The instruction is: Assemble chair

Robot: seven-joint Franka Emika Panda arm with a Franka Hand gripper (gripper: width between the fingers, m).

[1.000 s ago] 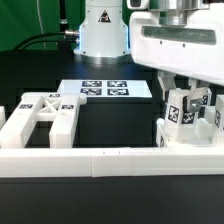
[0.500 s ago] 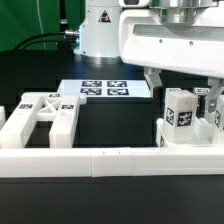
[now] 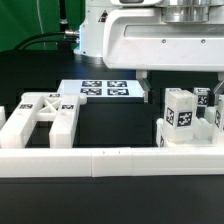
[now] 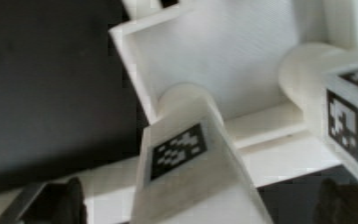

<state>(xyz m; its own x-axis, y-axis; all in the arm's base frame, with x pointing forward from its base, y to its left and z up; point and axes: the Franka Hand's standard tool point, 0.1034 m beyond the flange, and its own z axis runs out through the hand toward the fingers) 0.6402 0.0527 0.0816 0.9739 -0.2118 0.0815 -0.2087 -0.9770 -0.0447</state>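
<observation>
A small white chair leg [image 3: 180, 110] with a square tag stands upright on a white chair panel [image 3: 190, 137] at the exterior view's right. A second leg [image 3: 206, 100] stands just behind it. My gripper [image 3: 184, 86] hangs open over the front leg, and its dark fingers [image 3: 147, 88] stand apart from the leg's sides. In the wrist view the tagged leg [image 4: 194, 150] rises between the spread fingers [image 4: 48, 203] of the gripper [image 4: 197, 208], untouched. The other leg [image 4: 345, 95] and the panel [image 4: 176, 50] show beyond it.
A cross-braced white chair frame [image 3: 40, 115] lies at the exterior view's left. The marker board [image 3: 105, 90] lies flat at the back, in front of the robot base [image 3: 100, 30]. A long low white rail [image 3: 100, 160] runs along the front.
The gripper has opened and let go of the front leg. The leg stays upright on the panel.
</observation>
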